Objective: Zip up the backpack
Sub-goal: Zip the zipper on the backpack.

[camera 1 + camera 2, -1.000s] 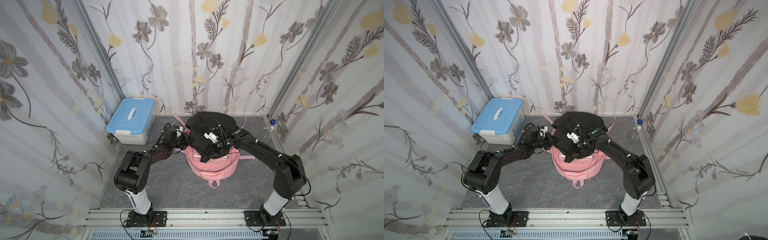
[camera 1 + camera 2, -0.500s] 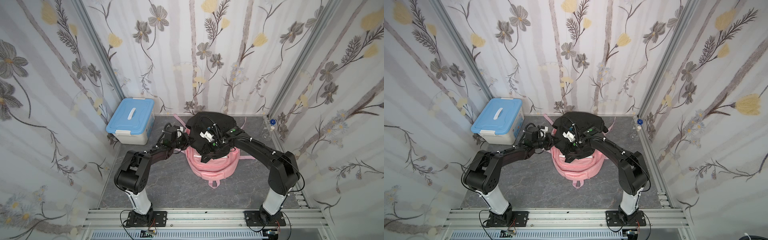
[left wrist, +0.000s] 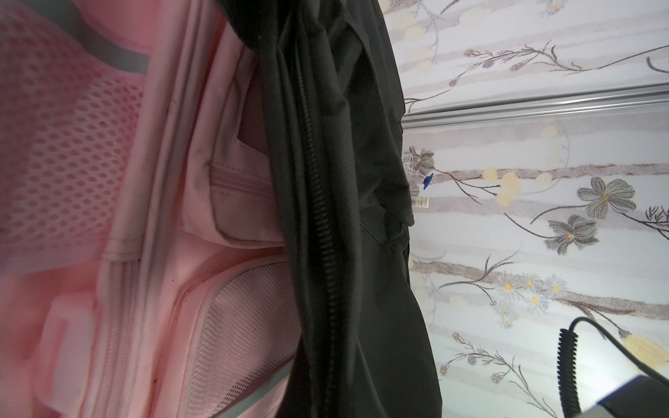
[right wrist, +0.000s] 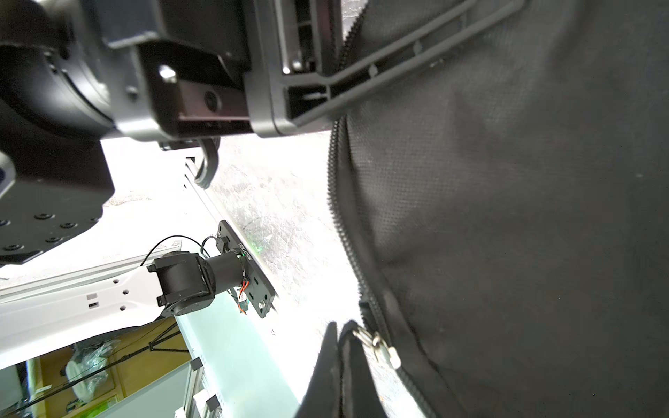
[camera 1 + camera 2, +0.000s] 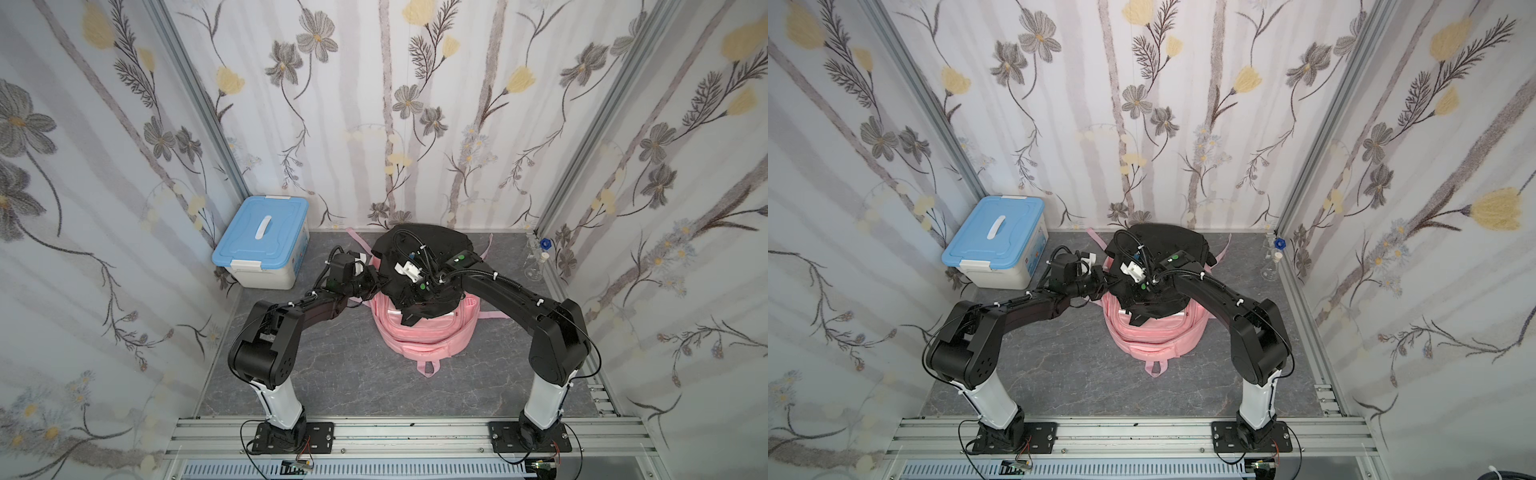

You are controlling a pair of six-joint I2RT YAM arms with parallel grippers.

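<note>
The black backpack (image 5: 428,249) sits on a pink backpack (image 5: 419,336) at the 12 o'clock end of the counter (image 5: 332,365). Both sets of jaws are pressed together. The left gripper (image 5: 372,279) is at the bag's 9 o'clock side and the right gripper (image 5: 409,296) is near its 6 o'clock edge. I cannot tell if either pinches cloth. The zipper teeth (image 4: 338,202) look open. I think the zipping is well under way. Next I must keep pulling the little metal slider (image 4: 380,349) and hold the bag steady.
</note>
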